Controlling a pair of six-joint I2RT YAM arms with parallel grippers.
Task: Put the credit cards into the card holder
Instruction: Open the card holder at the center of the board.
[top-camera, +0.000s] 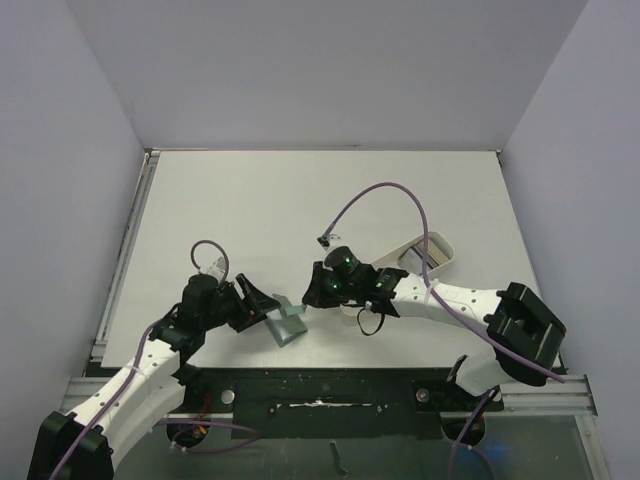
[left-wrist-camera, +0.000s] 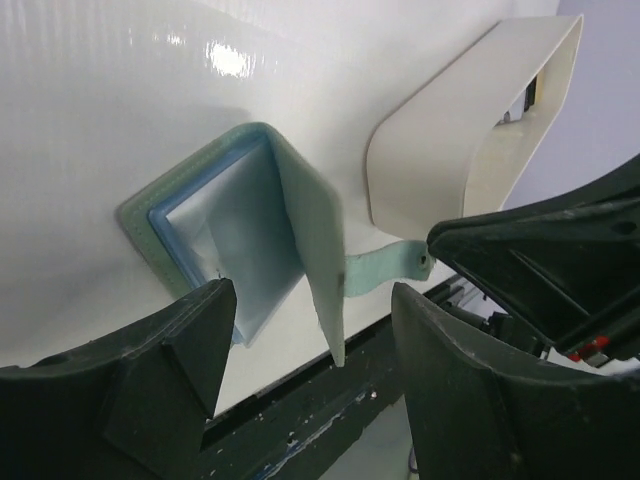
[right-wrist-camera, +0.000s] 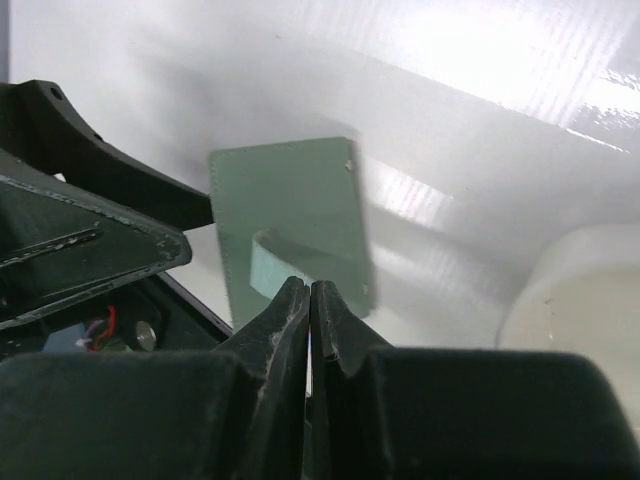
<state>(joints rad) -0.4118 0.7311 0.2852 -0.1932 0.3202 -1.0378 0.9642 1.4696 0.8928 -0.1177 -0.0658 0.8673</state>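
The card holder (top-camera: 288, 322) lies near the table's front edge, grey-green outside. In the left wrist view the card holder (left-wrist-camera: 240, 225) is partly open, pale blue inside, one flap standing up. Its thin strap (left-wrist-camera: 380, 272) runs to my right gripper (top-camera: 313, 292), which is shut on the strap's end. The right wrist view shows the raised flap (right-wrist-camera: 290, 215) and my right gripper (right-wrist-camera: 310, 300) with the fingers pressed together. My left gripper (left-wrist-camera: 310, 345) is open and empty, just left of the raised flap. The credit cards are mostly hidden; a pale flat piece (top-camera: 408, 252) shows in the tray.
A long white oval tray (top-camera: 440, 250) stands right of the card holder, and it shows in the left wrist view (left-wrist-camera: 440, 150) and the right wrist view (right-wrist-camera: 585, 300). The table's dark front edge (left-wrist-camera: 300, 410) lies just under the left gripper. Purple cables loop over the right arm.
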